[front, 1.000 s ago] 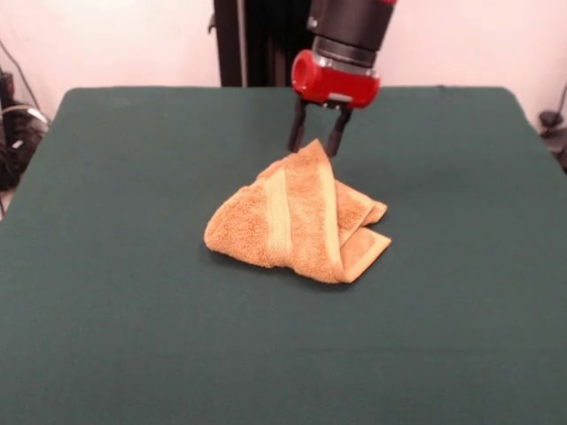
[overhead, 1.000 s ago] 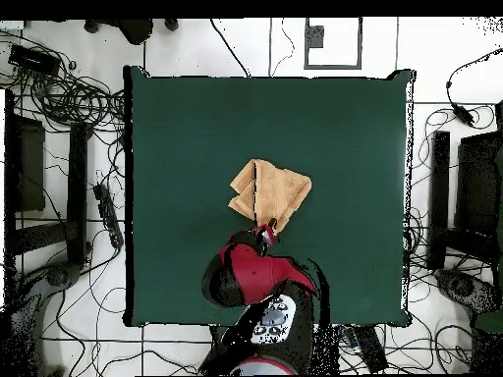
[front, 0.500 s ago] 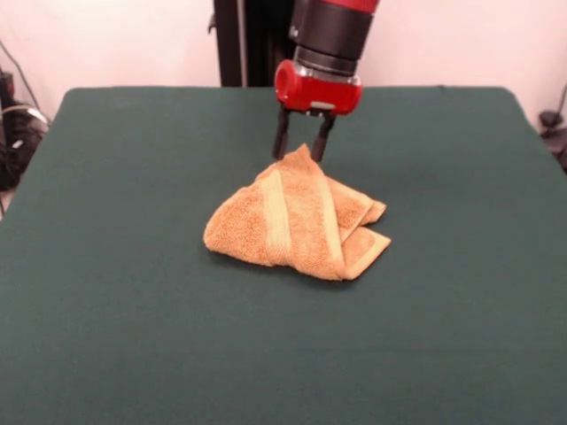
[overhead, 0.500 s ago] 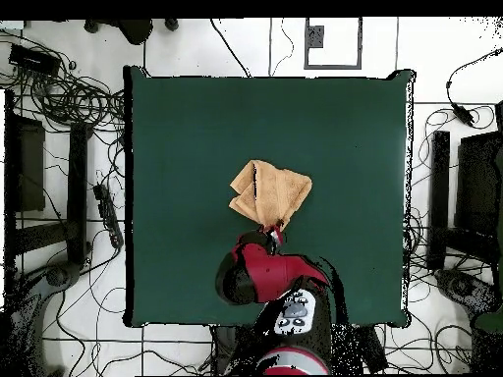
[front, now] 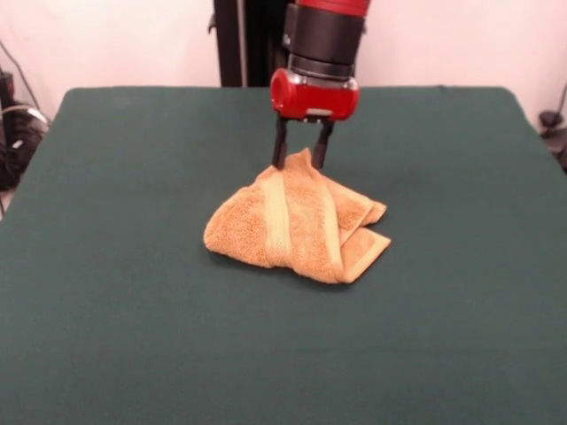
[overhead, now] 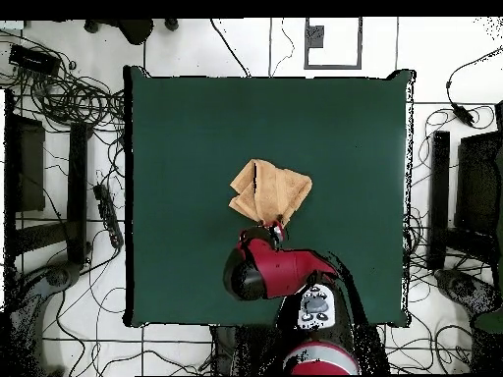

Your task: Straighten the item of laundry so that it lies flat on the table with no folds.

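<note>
The towel is seen crumpled and folded over itself near the middle of the green table, slightly toward the robot's side in the overhead view. Several layers are stacked; two paler woven bands are seen running down its front face, and doubled flaps stick out at the picture's right in the front view. Its far corner is raised into a peak, w/ the rest sloping down to the cloth surface. The gripper is positioned directly over that peak, hung at a slight tilt from the red and black arm. Its two dark fingers are set either side of the raised corner, spread w/ a gap between them, tips at approx. the level of the peak; whether the fabric is touched by them can't be told, but it isn't seen pinched. In the overhead view the gripper is found at the towel's edge nearest the robot's base, mostly hidden under the arm's red housing. Cables and dark equipment are seen on the floor around the table.
</note>
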Tool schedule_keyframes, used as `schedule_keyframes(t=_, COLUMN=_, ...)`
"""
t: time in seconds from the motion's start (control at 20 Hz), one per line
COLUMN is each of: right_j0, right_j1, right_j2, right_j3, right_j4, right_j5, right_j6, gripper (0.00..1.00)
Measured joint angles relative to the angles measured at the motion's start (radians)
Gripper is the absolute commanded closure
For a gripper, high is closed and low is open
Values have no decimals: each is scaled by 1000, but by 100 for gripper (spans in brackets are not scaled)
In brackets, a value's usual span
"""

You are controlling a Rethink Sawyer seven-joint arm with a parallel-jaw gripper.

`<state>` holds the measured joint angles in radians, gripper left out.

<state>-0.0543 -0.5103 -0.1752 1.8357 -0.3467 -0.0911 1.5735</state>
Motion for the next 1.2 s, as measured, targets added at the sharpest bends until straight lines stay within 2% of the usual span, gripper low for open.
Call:
schedule_keyframes(t=0.65, right_j0=-175, right_j1=-24, right_j2=197, right_j3=10, right_j4=-35, right_j5=108, right_j6=0, gripper=0)
schedule_keyframes(t=1.2, right_j0=-198, right_j1=-24, right_j2=263, right_j3=9, right_j4=-35, right_j5=226, right_j6=0, gripper=0)
